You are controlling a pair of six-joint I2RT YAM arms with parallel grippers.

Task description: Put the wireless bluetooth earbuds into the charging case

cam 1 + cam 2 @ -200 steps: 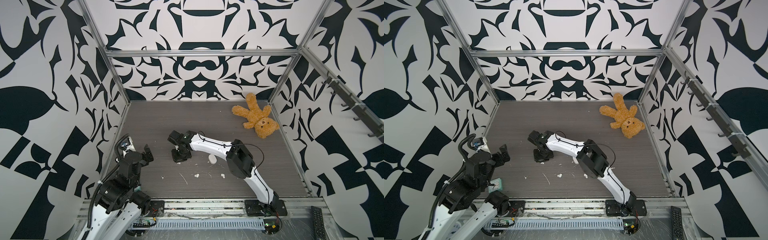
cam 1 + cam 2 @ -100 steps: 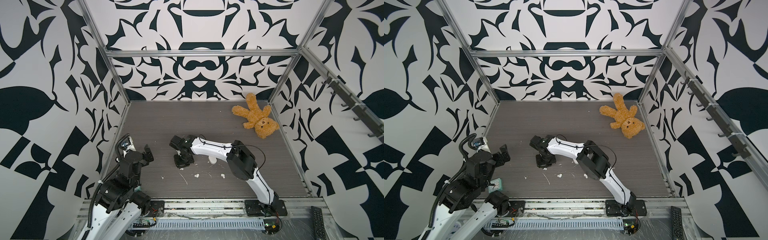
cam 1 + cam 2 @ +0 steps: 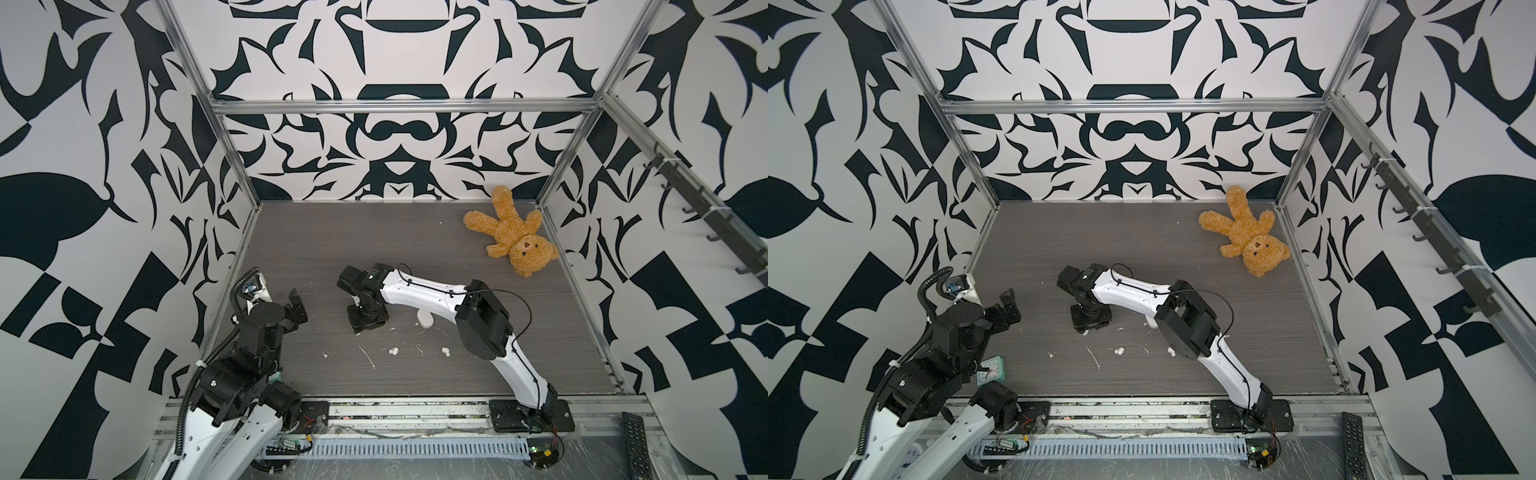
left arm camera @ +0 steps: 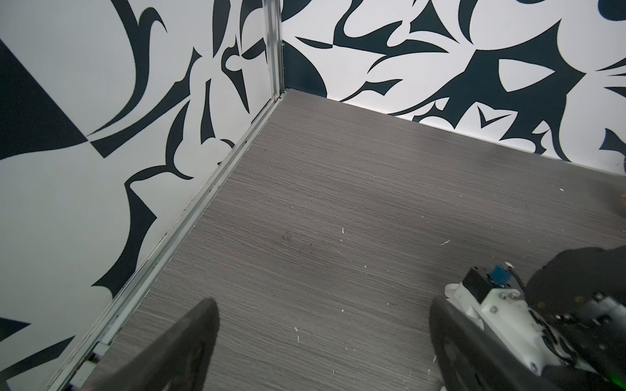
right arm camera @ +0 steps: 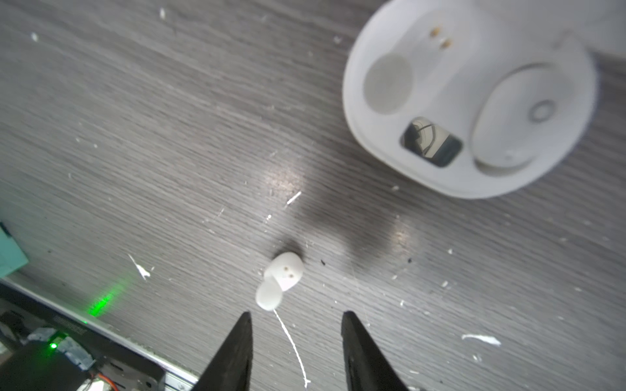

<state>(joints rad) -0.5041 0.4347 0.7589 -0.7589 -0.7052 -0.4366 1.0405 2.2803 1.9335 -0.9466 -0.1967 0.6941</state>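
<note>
Beneath the right hand [image 5: 297,318] [image 3: 368,322] [image 3: 1090,320]: one white earbud [image 5: 279,279] lies loose on the grey tabletop [image 5: 135,135], just ahead of the fingertips and touching neither; two small gold dots show on its face
Right hand state: fingers apart with nothing between them, pointing down near the middle of the tabletop
Charging case [image 5: 450,78] [image 3: 425,319]: white and oval, wells facing up, near the loose earbud but apart from it; in a top view it sits just beside the right forearm
Case wells: one is bare, with two gold contacts; the other seems to hold a seated bud [image 5: 518,118], though the view is blurred
Front earbuds: two more [image 3: 393,351] [image 3: 446,352] lie apart from each other toward the front edge, among thin white flecks
Left hand [image 4: 321,301] [image 3: 297,305] [image 3: 1009,305]: fingers spread wide, holding nothing, raised at the left side, well apart from the charging case
Writing: the remote control [image 3: 633,440] on the front rail has key markings too small to read; the teal clock [image 3: 990,370] by the left arm has a white dial with numerals too small to read; the case's dark window shows only a reflection
Far right corner: teddy bear [image 3: 511,237], lying face up
</note>
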